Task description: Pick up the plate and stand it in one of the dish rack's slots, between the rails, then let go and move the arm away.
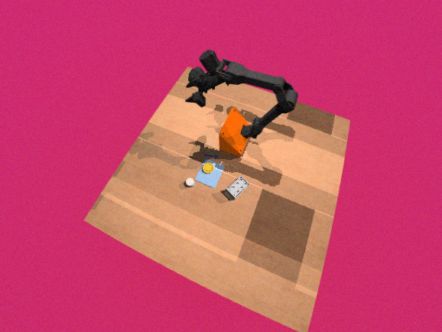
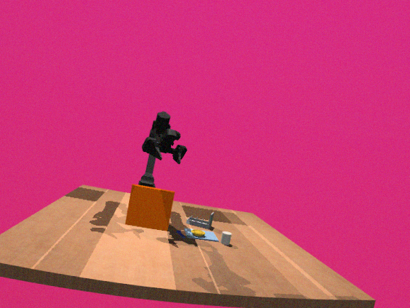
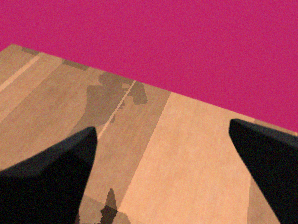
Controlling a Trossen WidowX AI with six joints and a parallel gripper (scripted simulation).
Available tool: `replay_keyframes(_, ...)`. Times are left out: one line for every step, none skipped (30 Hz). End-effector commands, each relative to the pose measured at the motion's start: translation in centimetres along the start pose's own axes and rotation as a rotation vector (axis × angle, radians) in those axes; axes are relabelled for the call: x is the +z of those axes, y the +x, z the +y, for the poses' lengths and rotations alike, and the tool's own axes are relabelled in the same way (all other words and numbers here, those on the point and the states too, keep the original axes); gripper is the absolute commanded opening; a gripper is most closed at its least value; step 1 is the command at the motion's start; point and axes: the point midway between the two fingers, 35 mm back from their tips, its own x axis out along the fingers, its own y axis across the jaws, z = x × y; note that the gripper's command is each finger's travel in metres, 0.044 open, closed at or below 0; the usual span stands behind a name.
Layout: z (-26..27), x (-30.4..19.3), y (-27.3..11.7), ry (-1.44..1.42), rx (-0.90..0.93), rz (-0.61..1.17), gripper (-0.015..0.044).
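The arm (image 1: 268,82) rises from an orange block (image 1: 234,131) near the middle of the top view, and the gripper (image 1: 196,93) hangs high in the upper left part of the bench (image 1: 268,268), well apart from everything it has to work on. The jaws stand wide open with nothing between them; in the wrist view the two dark fingertips frame only bare wood and pink backdrop.

The plate (image 1: 208,167) is small, round and yellow, lying flat on a pale blue mat (image 1: 209,177) just below the block in the top view. The rack (image 1: 237,187) sits near the mat's lower right, and a white cup (image 1: 190,182) stands just left of the mat. In the exterior view the plate (image 2: 198,233) lies low on the mat, with the rack (image 2: 201,222) behind it and the cup (image 2: 225,238) to its right.

As a judgement, the plate looks stiff and light, probably smooth and therefore slippery, and liable to chip if dropped. Lying flat, it offers little but its rim, so the sensible hold is across the edge, one jaw over the top lip and one under or against the outer wall, on the side away from the cup. A firm pinch near the rim would also leave the plate free to be tilted upright for the slot. The shallow profile means the jaws must come down very close to the mat, which may wrinkle or drag.
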Motion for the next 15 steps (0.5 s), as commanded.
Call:
replay_keyframes(2.5,-0.4,0.9,-0.095,0.052,0.07,0.04)
replay_keyframes(3.2,-0.5,1.2,-0.119,0.065,0.09,0.04)
replay_keyframes(3.9,-0.7,1.4,-0.144,0.077,0.109,0.04)
replay_keyframes(4.5,-0.9,1.6,-0.169,0.09,0.129,0.04)
replay_keyframes(5.2,-1.1,1.8,-0.194,0.103,0.148,0.04)
replay_keyframes(5.9,-1.3,1.9,-0.218,0.116,0.167,0.04)
replay_keyframes(6.5,-1.5,2.1,-0.243,0.129,0.186,0.04)
replay_keyframes(7.2,-1.7,2.3,-0.268,0.143,0.206,0.04)
replay_keyframes(7.9,-1.9,2.4,-0.293,0.156,0.225,0.04)
replay_keyframes(8.5,-2.2,2.5,-0.318,0.17,0.245,0.04)
replay_keyframes(9.2,-2.4,2.7,-0.343,0.184,0.264,0.04)
replay_keyframes(9.8,-2.7,2.8,-0.368,0.197,0.283,0.04)
replay_keyframes(10.5,-3.0,2.9,-0.393,0.211,0.303,0.04)
replay_keyframes(11.1,-3.3,3.0,-0.417,0.225,0.322,0.04)
replay_keyframes(11.8,-3.6,3.1,-0.442,0.239,0.341,0.04)
